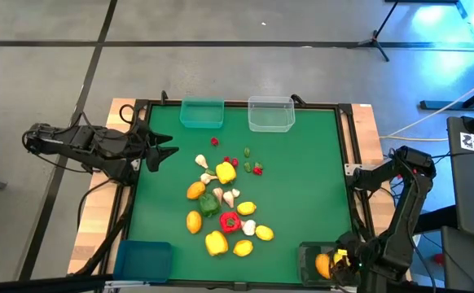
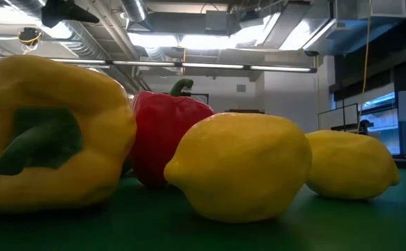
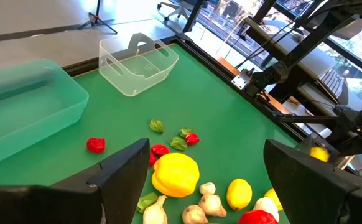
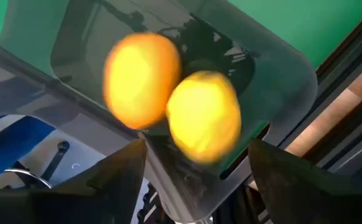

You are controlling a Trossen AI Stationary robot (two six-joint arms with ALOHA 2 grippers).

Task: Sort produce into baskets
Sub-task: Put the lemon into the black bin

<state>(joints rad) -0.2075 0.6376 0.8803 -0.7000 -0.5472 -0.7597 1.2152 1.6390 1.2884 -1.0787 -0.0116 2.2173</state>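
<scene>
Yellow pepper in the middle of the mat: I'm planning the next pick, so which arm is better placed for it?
Probably left. The left gripper hovers open high up at the mat's left edge, while the right gripper is over the dark grey bin with citrus.

1. You see the dark grey translucent bin (image 1: 312,262) partly covered by the right arm in the high view.
2. Your opaque blue bin (image 1: 143,262) is at the mat's near left corner.
3. The two yellow-orange citrus fruits (image 4: 171,107) are blurred in the right wrist view.
4. The tiny red and green pieces (image 1: 248,165) are too small to identify.
</scene>
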